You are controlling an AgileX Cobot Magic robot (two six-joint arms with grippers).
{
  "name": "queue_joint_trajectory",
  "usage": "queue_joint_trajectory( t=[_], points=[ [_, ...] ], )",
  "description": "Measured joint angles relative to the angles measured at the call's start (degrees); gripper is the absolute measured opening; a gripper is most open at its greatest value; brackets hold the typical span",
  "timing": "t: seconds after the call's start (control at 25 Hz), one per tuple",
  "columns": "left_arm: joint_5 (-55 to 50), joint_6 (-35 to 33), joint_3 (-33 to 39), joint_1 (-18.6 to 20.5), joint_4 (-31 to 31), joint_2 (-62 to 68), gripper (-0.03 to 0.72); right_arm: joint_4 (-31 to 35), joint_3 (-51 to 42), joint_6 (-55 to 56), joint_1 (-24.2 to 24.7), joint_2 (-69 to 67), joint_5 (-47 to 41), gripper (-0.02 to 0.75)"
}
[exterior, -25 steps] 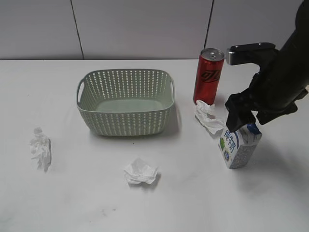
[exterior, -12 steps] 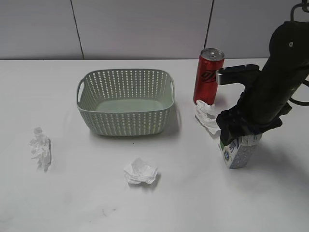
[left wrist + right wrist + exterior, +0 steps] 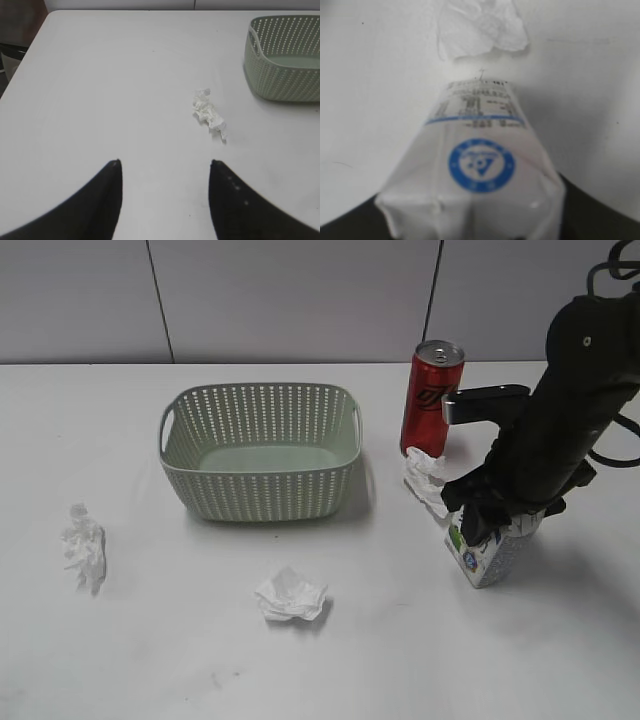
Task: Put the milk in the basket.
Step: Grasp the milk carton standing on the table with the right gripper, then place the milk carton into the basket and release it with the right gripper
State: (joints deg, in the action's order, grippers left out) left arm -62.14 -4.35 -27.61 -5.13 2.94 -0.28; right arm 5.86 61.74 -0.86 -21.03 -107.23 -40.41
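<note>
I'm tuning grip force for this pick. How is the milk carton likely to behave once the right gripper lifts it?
The milk carton looks like thin paperboard, so a hard squeeze by the right gripper probably dents it. It is taller than its base and already leans in the exterior view, so a nudge might tip it. Its coated surface looks smooth, perhaps slippery.

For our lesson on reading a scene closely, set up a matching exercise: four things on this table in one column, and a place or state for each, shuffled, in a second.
Things:
1. milk
2. basket
3. soda can
4. left gripper

Places or states:
A. open above bare table
B. empty, left of the can
C. under the right gripper
D. upright, behind a crumpled tissue

Pairs: 1-C, 2-B, 3-D, 4-A
</note>
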Motion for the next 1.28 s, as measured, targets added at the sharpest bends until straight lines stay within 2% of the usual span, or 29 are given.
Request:
queue_joint_trajectory(
  t=[0.24,0.56,0.76,0.96,1.28],
  points=[
    [0.00,0.00,0.00,0.00,0.00,0.00,0.426,0.22,2.28,-0.05,0.00,-0.79,-3.74,0.370],
    [0.00,0.00,0.00,0.00,0.00,0.00,0.426,0.52,12.27,-2.12,0.00,-0.92,-18.61,0.368],
    [0.00,0.00,0.00,0.00,0.00,0.00,0.426,3.84,20.40,-2.59,0.00,-0.92,-26.06,0.368],
    [0.00,0.00,0.00,0.00,0.00,0.00,0.426,7.38,28.83,-2.67,-0.70,-0.92,-27.17,0.368],
    [0.00,0.00,0.00,0.00,0.00,0.00,0.426,8.01,41.21,-2.67,-7.35,-1.04,-22.19,0.368]
  ],
)
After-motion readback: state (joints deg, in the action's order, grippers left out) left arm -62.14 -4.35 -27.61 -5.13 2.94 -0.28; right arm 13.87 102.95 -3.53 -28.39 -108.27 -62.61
